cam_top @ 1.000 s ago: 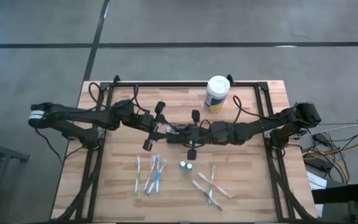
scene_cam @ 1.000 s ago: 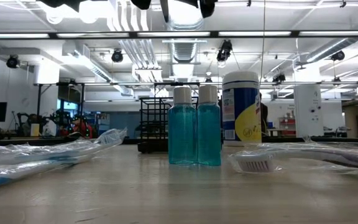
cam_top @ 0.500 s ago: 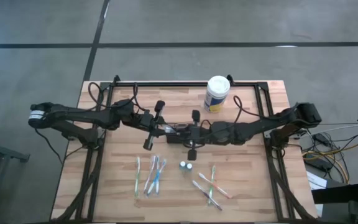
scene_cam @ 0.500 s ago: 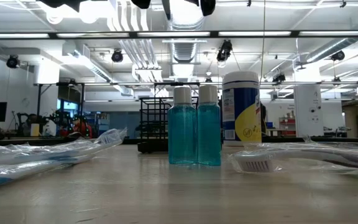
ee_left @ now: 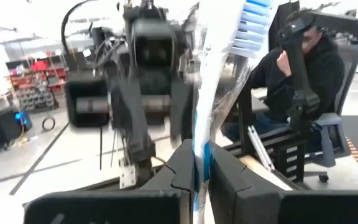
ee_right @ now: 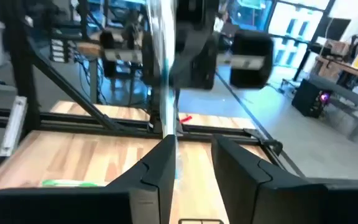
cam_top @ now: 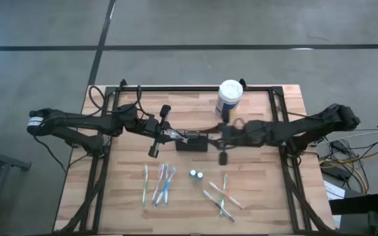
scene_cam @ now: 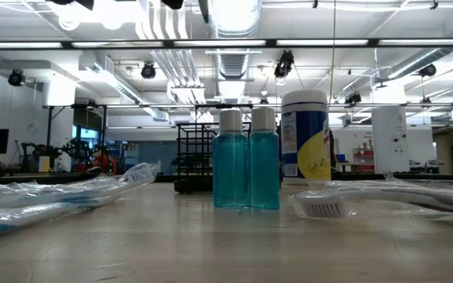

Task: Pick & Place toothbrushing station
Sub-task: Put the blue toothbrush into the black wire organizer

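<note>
Task's thing: the toothbrushing station, a small black rectangular mesh caddy (cam_top: 191, 141), stands mid-table on the wooden slatted table top (cam_top: 268, 190); in the low view its dark wire frame (scene_cam: 193, 157) shows behind the two teal bottles with white caps (scene_cam: 247, 161)
Left gripper: the left gripper (cam_top: 173, 136) sits at the caddy's left end; in its wrist view its fingers are pressed together on a clear-wrapped toothbrush with blue bristles (ee_left: 219, 81), held upright
Right gripper: the right gripper (cam_top: 212, 139) is just to the right of the caddy; its own view shows the fingers parted with nothing between them, and the wrapped toothbrush (ee_right: 162, 68) standing ahead of it
What changed: a second ago the right gripper was over the caddy, close to the left one; it has since drawn back towards its own side, while the left one has hardly moved
What that means: the brush now appears to hang on the left gripper alone, so the hand-over or steadying looks finished; lowering it into the caddy seems to be the left arm's next job
Still waiting: more wrapped toothbrushes (cam_top: 159, 185) lie near the front edge
Bystander item: a white cylindrical canister with a yellow-blue label (cam_top: 229, 98) stands at the back
</note>
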### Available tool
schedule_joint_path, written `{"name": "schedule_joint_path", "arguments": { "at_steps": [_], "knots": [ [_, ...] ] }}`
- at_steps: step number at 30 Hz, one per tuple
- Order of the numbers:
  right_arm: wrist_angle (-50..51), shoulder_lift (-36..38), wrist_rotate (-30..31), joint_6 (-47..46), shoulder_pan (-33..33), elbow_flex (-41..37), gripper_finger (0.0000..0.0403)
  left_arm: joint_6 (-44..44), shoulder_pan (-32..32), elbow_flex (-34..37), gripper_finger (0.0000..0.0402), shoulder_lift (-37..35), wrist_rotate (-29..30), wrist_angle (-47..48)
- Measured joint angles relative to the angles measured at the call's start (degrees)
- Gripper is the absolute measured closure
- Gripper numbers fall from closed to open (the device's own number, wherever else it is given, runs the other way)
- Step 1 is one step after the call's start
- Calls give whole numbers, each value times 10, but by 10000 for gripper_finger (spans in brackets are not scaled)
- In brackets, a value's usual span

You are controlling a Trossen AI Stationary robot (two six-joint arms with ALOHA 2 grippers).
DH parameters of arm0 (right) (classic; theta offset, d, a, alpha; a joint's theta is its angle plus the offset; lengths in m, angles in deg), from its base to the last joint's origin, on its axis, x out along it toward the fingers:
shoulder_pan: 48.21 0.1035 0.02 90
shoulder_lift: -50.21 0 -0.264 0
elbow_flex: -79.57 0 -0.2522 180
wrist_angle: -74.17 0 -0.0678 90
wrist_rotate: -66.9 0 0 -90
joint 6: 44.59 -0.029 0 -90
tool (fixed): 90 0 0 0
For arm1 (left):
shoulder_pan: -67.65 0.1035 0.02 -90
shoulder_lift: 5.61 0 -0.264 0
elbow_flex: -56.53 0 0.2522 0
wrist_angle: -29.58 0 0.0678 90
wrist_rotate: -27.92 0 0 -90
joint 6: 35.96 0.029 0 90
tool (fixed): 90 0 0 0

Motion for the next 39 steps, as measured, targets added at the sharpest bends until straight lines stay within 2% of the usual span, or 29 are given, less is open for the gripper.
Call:
{"name": "schedule_joint_path", "arguments": {
  "at_steps": [4,8,10,18,27,33,39],
  "knots": [
    [-21,104,-14,20,17,-64,345,4,0,0,378,0,3,8],
    [-68,198,-81,21,15,-141,388,6,2,0,378,0,4,8],
    [-82,239,-104,22,15,-180,391,6,2,0,378,0,4,10],
    [-133,349,-126,7,15,-326,395,26,21,0,378,0,4,46],
    [-138,455,-125,19,9,-419,395,40,57,34,378,1,-23,52],
    [-133,512,-125,19,-21,-463,395,40,73,83,378,16,-38,1],
    [-138,528,-121,12,-30,-490,395,39,75,140,378,48,-34,-84]
  ]
}}
